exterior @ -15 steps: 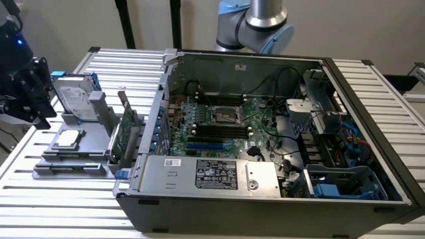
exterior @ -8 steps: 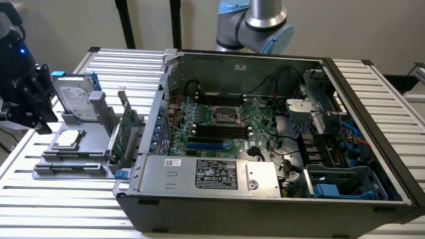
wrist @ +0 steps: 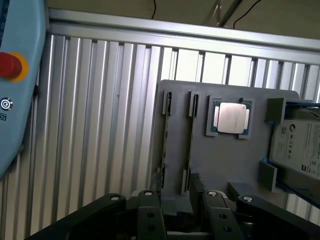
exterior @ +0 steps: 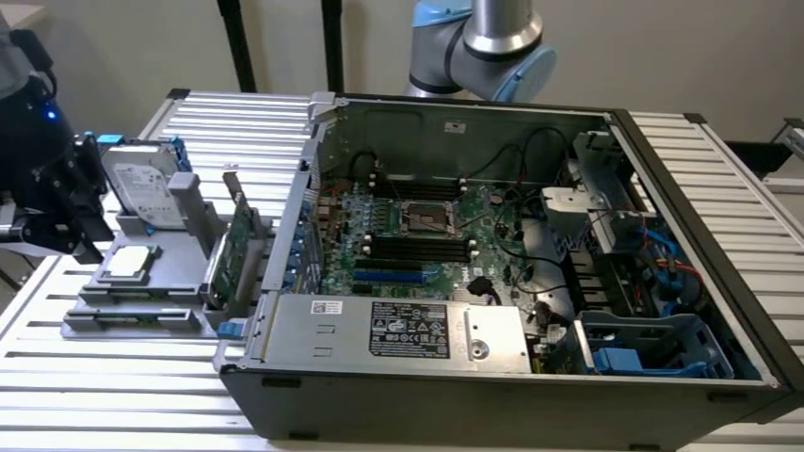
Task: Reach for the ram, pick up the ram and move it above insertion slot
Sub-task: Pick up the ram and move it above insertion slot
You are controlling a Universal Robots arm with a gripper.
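Gripper (wrist: pixel 176 200) pointed down over the gray fixture (wrist: pixel 225 160), jaws part open across a slot end, nothing seen gripped. Ram (exterior: pixel 220 282) stood on edge in the fixture, at 9 o'clock of the open case (exterior: pixel 503 414). Arm joint (exterior: pixel 490 42) at 12 o'clock.

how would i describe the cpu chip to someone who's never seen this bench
Find the open computer case, then look to the exterior view's left, where a grey parts holder sits on the slatted table. The cpu chip lies flat on that holder: a small square with a silvery metal lid, unlike the hard drive standing upright and the green cards standing on edge nearby.
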